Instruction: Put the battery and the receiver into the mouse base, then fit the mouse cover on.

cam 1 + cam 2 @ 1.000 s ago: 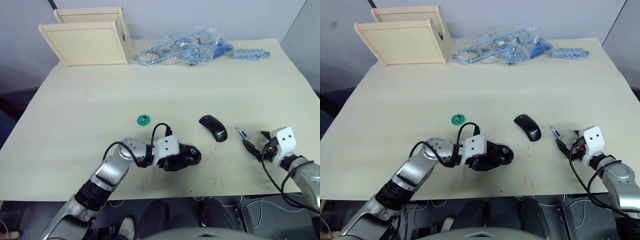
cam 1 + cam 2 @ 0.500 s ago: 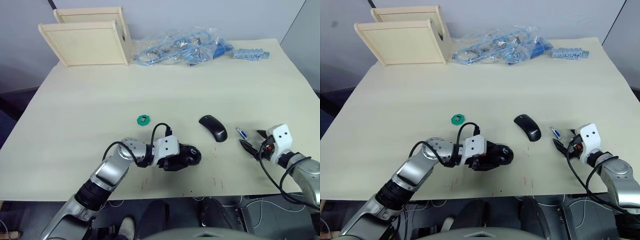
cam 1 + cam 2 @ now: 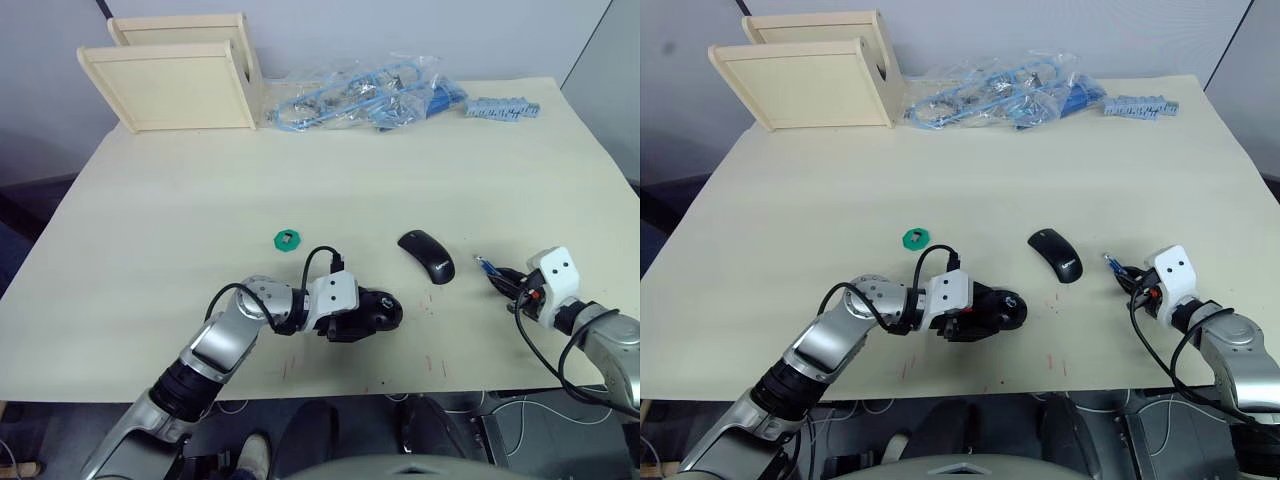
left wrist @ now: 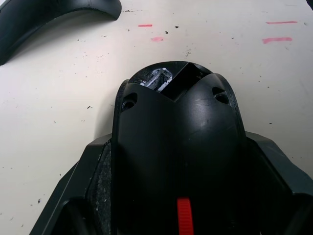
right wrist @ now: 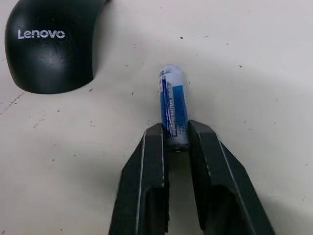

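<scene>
The black mouse base (image 4: 176, 142), with a red patch at its near end, sits between the fingers (image 4: 95, 181) of my left gripper (image 3: 374, 313), which is shut on it near the table's front. The glossy black mouse cover (image 3: 427, 255) lies on the table to its right, logo up (image 5: 41, 34). Right of the cover lies the blue-and-silver battery (image 5: 172, 103), on the table. My right gripper (image 5: 175, 134) is shut on its near end, fingers (image 5: 152, 152) pressed to both sides. The receiver sits on the green disc.
A green disc (image 3: 287, 239) lies left of the cover. A pale wooden rack stands at the back left, clear bags of blue parts (image 3: 360, 95) and a row of blue pieces (image 3: 503, 108) along the back edge. Small red marks (image 4: 276, 39) dot the table.
My right gripper has moved forward to the battery and closed from wide open onto its end. The left gripper and mouse base have not moved.
</scene>
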Tool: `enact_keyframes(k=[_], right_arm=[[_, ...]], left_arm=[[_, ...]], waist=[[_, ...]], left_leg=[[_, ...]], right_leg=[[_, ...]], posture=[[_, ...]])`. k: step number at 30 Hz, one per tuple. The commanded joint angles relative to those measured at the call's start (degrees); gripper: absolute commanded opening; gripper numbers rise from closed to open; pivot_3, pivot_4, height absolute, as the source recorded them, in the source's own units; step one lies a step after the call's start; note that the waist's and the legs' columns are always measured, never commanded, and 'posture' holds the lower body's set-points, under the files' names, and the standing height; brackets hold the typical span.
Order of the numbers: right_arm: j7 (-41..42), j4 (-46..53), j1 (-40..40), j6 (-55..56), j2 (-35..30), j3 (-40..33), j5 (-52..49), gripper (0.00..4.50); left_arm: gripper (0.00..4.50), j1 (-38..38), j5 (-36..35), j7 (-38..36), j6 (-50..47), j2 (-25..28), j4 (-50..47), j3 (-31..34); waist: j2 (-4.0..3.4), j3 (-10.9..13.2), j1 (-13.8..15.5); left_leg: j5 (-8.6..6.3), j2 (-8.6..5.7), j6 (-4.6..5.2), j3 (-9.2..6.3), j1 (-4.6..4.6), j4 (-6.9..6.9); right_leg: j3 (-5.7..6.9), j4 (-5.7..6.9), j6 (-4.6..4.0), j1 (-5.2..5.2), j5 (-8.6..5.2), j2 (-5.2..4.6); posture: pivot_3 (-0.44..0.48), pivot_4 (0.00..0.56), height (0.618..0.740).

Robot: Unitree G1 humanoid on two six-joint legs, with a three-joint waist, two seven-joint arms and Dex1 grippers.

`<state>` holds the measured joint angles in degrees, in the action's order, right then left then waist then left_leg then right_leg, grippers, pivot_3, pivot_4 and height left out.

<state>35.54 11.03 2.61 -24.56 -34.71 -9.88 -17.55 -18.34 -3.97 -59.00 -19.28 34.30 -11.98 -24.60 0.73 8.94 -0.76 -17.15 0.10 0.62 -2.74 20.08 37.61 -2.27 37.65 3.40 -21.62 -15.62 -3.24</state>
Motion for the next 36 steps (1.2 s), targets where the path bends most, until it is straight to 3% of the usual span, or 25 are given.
enact_keyframes(k=[1, 7, 16, 26, 36], right_arm=[[0.5, 1.9, 0.6, 1.7, -0.9, -2.2, -0.2, 0.07], [4.6, 6.3, 2.2, -1.3, -5.1, -3.4, -3.0, 0.07], [7.4, 22.9, 2.0, -18.1, -12.0, -2.2, -13.1, 0.07], [-2.2, 36.3, -7.6, -41.1, -11.3, 2.9, -25.3, 0.07], [-11.2, 37.9, -13.9, -54.9, -6.6, 8.1, -31.1, 0.07]], left_arm=[[2.96, 0.6, 1.5, -0.2, -0.5, 0.5, 1.4, -1.1], [2.96, 0.2, 1.8, -0.4, -0.5, 0.6, 1.8, -1.3], [2.96, -0.1, 2.0, -0.7, -1.1, 1.0, 1.9, -1.3], [2.96, -0.3, 2.1, -0.1, -4.6, 1.3, 1.1, -1.2], [2.96, -1.1, 2.0, 0.5, -7.1, 1.2, 0.2, -1.8]], waist=[[0.0, 0.0, 0.0], [-0.01, 0.0, 0.0], [0.0, 0.0, 0.0], [0.02, 0.0, 0.0], [0.01, 0.0, -0.1]], left_leg=[[0.0, 0.0, 0.0, 0.0, 0.0, 0.0], [0.0, 0.0, 0.0, 0.0, 0.01, 0.0], [0.0, 0.01, 0.0, -0.12, 0.08, 0.01], [0.0, 0.02, 0.0, -0.38, 0.31, 0.2], [0.0, 0.01, 0.01, -0.78, 0.69, 0.67]], right_leg=[[0.0, 0.0, 0.0, 0.0, 0.0, 0.0], [0.0, -0.01, 0.0, 0.0, 0.0, 0.0], [0.12, -0.03, 0.0, 0.0, 0.0, 0.04], [0.36, -0.04, -0.01, -0.08, 0.0, 0.05], [0.76, 0.02, -0.03, -0.15, 0.01, 0.09]], posture=[[0.0, 0.15, 0.74], [0.0, 0.15, 0.74], [0.0, 0.15, 0.74], [0.0, 0.15, 0.74], [0.0, 0.15, 0.74]])
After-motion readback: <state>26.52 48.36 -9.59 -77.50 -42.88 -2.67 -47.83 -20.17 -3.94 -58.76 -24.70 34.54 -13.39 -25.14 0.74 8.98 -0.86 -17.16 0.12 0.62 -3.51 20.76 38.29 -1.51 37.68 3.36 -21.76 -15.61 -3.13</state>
